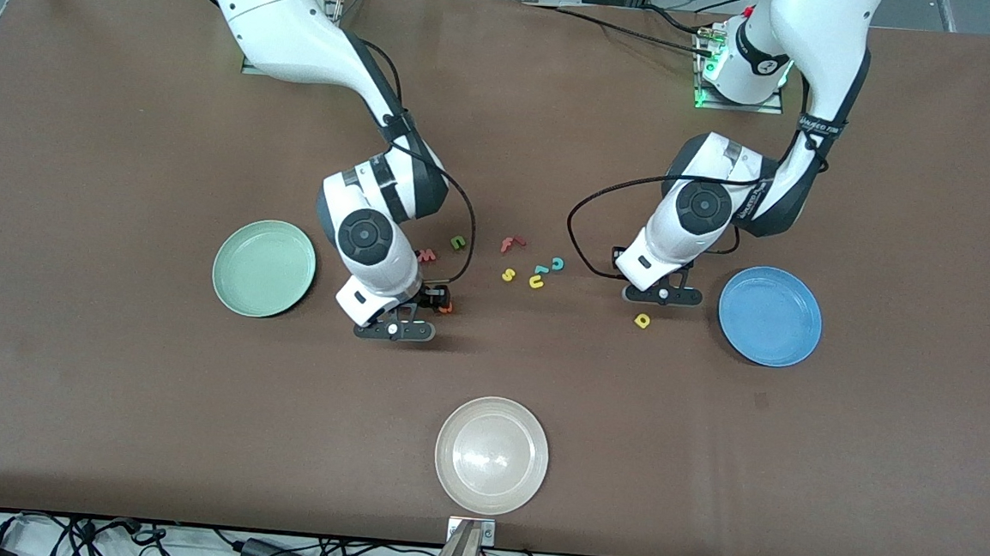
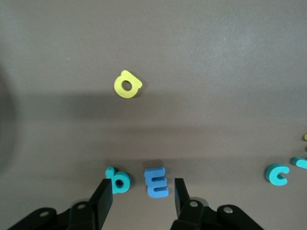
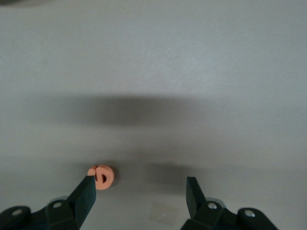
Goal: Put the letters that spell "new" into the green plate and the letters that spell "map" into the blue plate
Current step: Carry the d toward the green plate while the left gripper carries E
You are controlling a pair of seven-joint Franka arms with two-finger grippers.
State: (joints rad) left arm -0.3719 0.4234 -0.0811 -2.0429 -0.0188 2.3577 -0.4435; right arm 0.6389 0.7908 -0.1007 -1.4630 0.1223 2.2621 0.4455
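On the brown table [image 1: 124,161], the green plate [image 1: 264,268] sits at nine o'clock, the blue plate [image 1: 769,316] at three and a beige plate [image 1: 491,455] at six. No letter lies in any of them yet.

The likeliest fault is a bad pinch. The teal p [image 2: 119,180] lies just beside one finger of the left gripper [image 2: 142,189] and could be dragged or caught along with the blue m [image 2: 157,182]. The orange e [image 3: 102,176] sits off-centre, so it may slide or tip.

The left gripper's fingers stand apart, straddling the m without touching it. The right gripper [image 3: 140,184] is spread wide, both fingertips still well above the e and nothing held.

The yellow a [image 1: 642,320] lies at seven o'clock from the left gripper. The red w [image 1: 427,255] and olive n [image 1: 458,242] lie at twelve and one o'clock from the right gripper.
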